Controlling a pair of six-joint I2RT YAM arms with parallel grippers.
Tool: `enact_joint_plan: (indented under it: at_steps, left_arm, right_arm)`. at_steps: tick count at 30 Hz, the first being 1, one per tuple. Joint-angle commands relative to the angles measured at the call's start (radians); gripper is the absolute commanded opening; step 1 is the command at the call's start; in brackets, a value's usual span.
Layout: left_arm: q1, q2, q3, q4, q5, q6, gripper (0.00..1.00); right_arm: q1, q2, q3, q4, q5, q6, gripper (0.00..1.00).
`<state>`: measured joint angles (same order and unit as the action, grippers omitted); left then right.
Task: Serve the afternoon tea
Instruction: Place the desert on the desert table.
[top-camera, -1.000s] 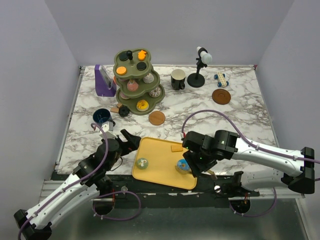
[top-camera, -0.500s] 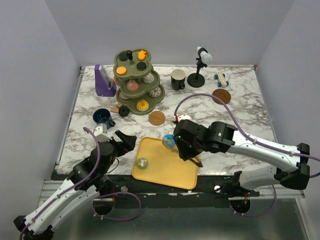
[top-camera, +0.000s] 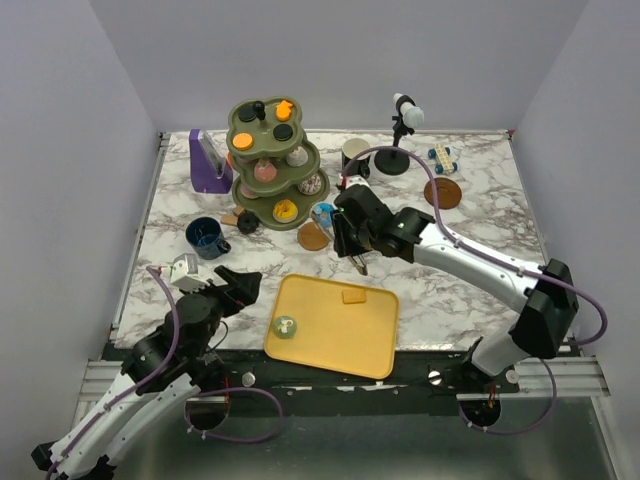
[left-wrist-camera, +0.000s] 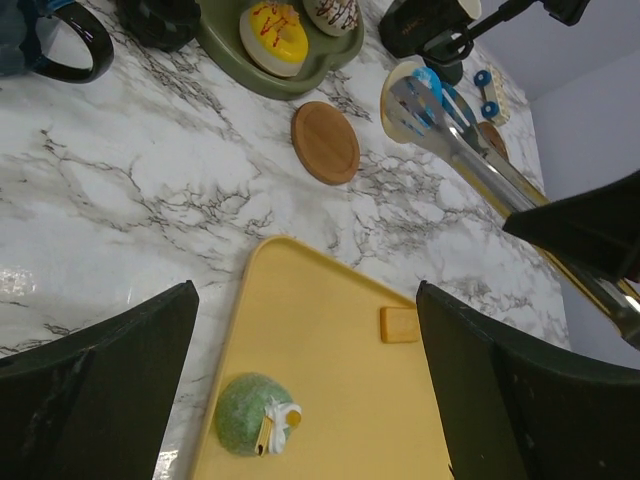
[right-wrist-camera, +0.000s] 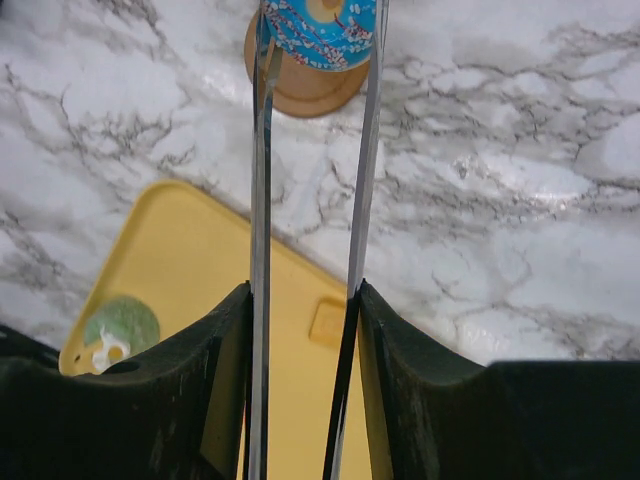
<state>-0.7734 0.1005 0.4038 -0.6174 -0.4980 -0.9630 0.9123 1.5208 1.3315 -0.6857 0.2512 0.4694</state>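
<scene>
Your right gripper (right-wrist-camera: 305, 330) clamps tongs (right-wrist-camera: 262, 200) pinching the blue doughnut (right-wrist-camera: 320, 25) by a coaster (right-wrist-camera: 300, 90) near the green stand (top-camera: 300, 215), mid-frame; lower-centre yellow tray (top-camera: 370, 340) holds cupcake (top-camera: 286, 326) and biscuit (top-camera: 353, 296); left gripper (top-camera: 240, 283) gapes wide, empty, off the tray's left edge

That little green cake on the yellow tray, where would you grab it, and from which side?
Probably take the cake by its round green sides, coming down from above. It sits low on the flat tray with room around it, and its white topping sticks out one side, so the plain green part looks safest.
</scene>
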Motion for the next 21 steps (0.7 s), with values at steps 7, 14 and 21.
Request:
enact_joint_plan:
  at_steps: [7, 14, 21]
  left_arm:
    - [0.005, -0.071, 0.047, -0.103, -0.043, 0.000, 0.99]
    - [0.003, -0.091, 0.051, -0.131, -0.059, -0.008, 0.99]
    - [0.002, -0.088, 0.050, -0.137, -0.056, -0.011, 0.99]
  right_arm:
    - [-0.098, 0.197, 0.033, 0.337, -0.008, -0.026, 0.44]
    - [-0.139, 0.258, 0.064, 0.408, 0.008, -0.035, 0.44]
    - [-0.174, 0.321, 0.117, 0.404, 0.008, -0.039, 0.43]
